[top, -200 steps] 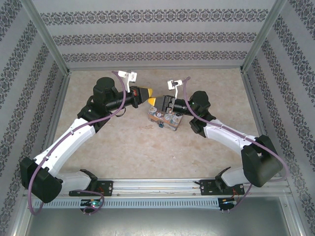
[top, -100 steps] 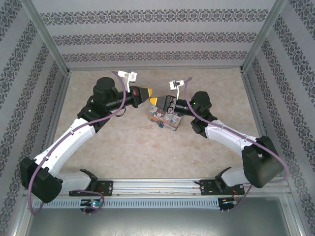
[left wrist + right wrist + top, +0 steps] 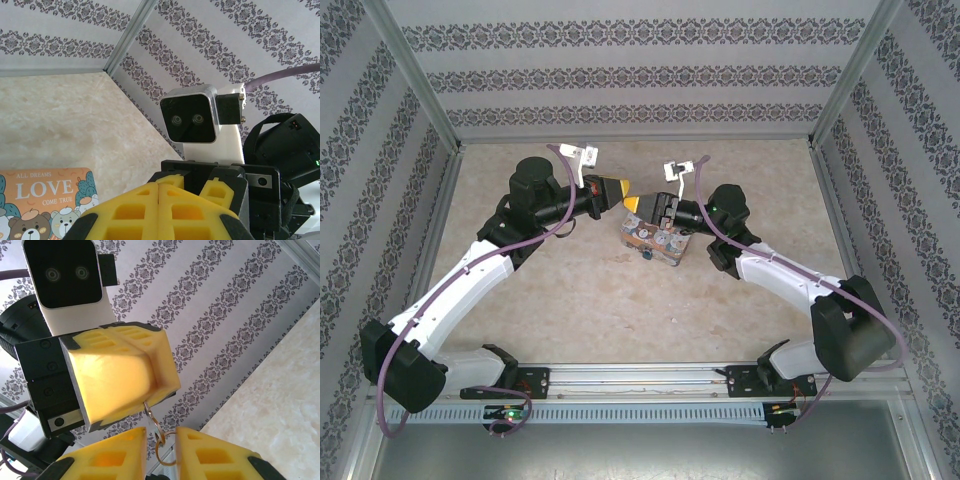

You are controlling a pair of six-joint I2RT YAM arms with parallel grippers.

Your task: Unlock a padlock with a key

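A: Key [image 3: 148, 408]?
B: Pinched at the very tip of the left gripper [image 3: 159, 388]. Just a thin metal sliver poking out below the pressed-together yellow fingers.
A: Hanging from it?
B: Small wire rings [image 3: 160, 435], dangling into the gap of the right gripper [image 3: 160, 452].
A: Clamped there?
B: Cannot tell. Narrow gap, rings between the pads, perhaps brushing one side; no way to say whether squeezed.
A: Padlock [image 3: 647, 257]?
B: Possibly that small dark speck seen from above, touching the near edge of the tin [image 3: 660, 240]. Too small to be sure.
A: And around?
B: Grippers tip to tip, raised off the table [image 3: 570, 290], over the tin's far-left corner. Orange lid with cartoon bears and "LOVE", lying flat on the mottled beige surface. Patterned walls on three sides.
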